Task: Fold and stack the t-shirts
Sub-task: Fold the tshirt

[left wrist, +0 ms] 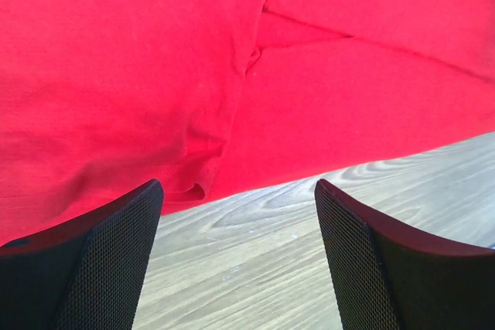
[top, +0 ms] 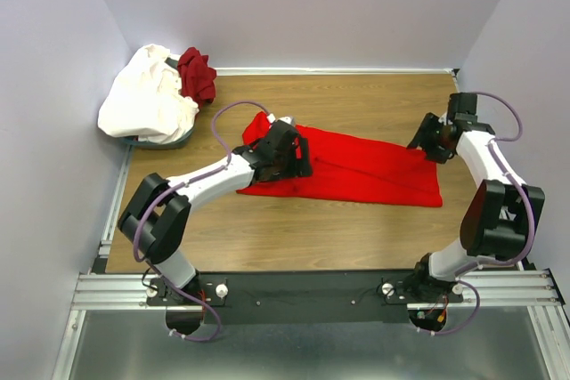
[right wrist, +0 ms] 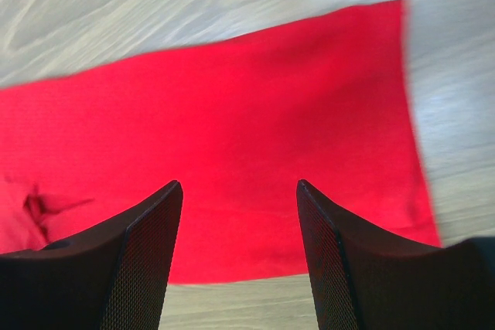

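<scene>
The bright red t-shirt [top: 365,171] lies flat across the middle of the table as a long folded band. In the left wrist view a folded sleeve edge of the red t-shirt [left wrist: 232,75] lies just ahead. My left gripper [top: 287,156] hovers over the shirt's left end. It stands open [left wrist: 238,187] with only bare wood between its fingers. My right gripper [top: 426,141] is at the shirt's far right corner, open [right wrist: 238,183] above the red t-shirt [right wrist: 232,98] and holding nothing. The white t-shirt [top: 147,100] and the maroon t-shirt [top: 196,73] are bunched at the back left.
A dark basket [top: 165,142] in the back left corner holds the white and maroon shirts. Walls close in the table on the left, back and right. Wooden tabletop [top: 294,238] shows in front of the red shirt, and a metal rail [top: 303,295] runs along the near edge.
</scene>
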Motion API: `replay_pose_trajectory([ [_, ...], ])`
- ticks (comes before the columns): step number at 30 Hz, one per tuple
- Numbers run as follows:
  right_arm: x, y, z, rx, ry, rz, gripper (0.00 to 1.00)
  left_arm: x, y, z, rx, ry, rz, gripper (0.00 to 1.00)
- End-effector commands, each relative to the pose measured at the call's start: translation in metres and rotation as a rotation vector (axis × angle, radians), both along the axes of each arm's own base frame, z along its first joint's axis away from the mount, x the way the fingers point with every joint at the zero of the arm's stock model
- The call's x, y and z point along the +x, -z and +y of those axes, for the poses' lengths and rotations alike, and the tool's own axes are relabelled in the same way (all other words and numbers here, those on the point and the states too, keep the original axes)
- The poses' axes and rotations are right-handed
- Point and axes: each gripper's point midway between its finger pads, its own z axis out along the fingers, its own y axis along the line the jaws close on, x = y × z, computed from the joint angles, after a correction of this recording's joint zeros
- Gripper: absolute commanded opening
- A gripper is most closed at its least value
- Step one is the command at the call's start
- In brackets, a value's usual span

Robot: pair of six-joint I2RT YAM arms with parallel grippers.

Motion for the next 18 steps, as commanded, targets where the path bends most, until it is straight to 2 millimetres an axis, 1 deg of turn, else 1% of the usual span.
replay_pose_trajectory([
  [1, -0.003, -0.010, 0.017, -0.027, -0.054, -0.015, 0.68, 0.003, 0.009, 0.019, -0.015, -0.035, 0.014, 0.88],
  [2, -0.004, -0.006, 0.024, -0.027, -0.070, -0.004, 0.68, 0.003, 0.015, 0.022, -0.008, -0.035, 0.020, 0.88],
  [4, -0.006, 0.000, 0.030, -0.021, -0.084, 0.014, 0.68, 0.007, 0.030, 0.026, 0.011, -0.043, 0.036, 0.88],
  [6, -0.008, 0.012, 0.035, -0.013, -0.091, 0.043, 0.68, 0.013, 0.036, 0.026, 0.016, -0.039, 0.028, 0.88],
  [7, -0.007, 0.016, 0.037, -0.007, -0.096, 0.045, 0.68, 0.013, 0.046, 0.025, 0.033, -0.033, 0.042, 0.88],
  [8, -0.008, 0.022, 0.040, 0.005, -0.101, 0.055, 0.68, 0.015, 0.049, 0.024, 0.037, -0.031, 0.045, 0.88],
  [9, -0.008, 0.032, 0.044, 0.033, -0.112, 0.074, 0.68, 0.018, 0.054, 0.021, 0.047, -0.024, 0.047, 0.88],
  [12, -0.010, 0.049, 0.052, 0.067, -0.124, 0.113, 0.68, 0.024, 0.059, 0.021, 0.061, -0.024, 0.040, 0.88],
  [13, -0.014, 0.060, 0.054, 0.078, -0.124, 0.136, 0.68, 0.027, 0.064, 0.022, 0.074, -0.026, 0.040, 0.88],
  [15, -0.019, 0.070, 0.057, 0.085, -0.128, 0.158, 0.68, 0.032, 0.069, 0.027, 0.081, -0.035, 0.044, 0.88],
  [16, -0.024, 0.077, 0.058, 0.093, -0.123, 0.178, 0.68, 0.034, 0.074, 0.028, 0.090, -0.032, 0.049, 0.88],
  [18, -0.029, 0.083, 0.060, 0.100, -0.120, 0.195, 0.68, 0.040, 0.081, 0.033, 0.097, -0.041, 0.058, 0.88],
])
